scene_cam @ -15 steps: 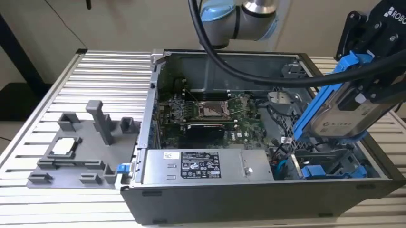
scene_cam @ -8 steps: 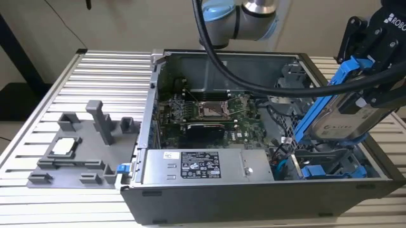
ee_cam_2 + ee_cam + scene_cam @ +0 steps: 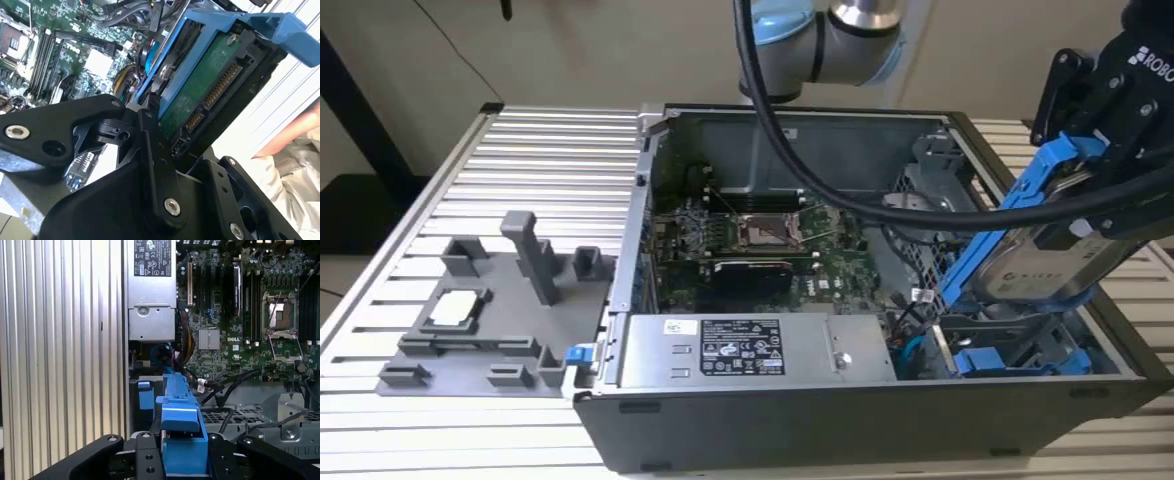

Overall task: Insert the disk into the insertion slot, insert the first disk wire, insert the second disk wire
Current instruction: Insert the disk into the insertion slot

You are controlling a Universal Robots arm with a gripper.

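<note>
Slot (image 3: 1007,335), lower right of the exterior view, is overhung by the tilted disk (image 3: 1047,262). Loose cables (image 3: 918,305) are bunched just beside the slot, toward the exterior view's left. The case's front edge is walled by the power supply (image 3: 747,350). A black hose (image 3: 801,140) is slung over the open board (image 3: 747,235). Open room is offered over the ribbed table (image 3: 440,200), upper left. A grey fixture (image 3: 494,300) is set lower left.

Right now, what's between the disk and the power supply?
Loose cables, blue and black, lie in the gap between the disk and the power supply, seen in the exterior view.
</note>
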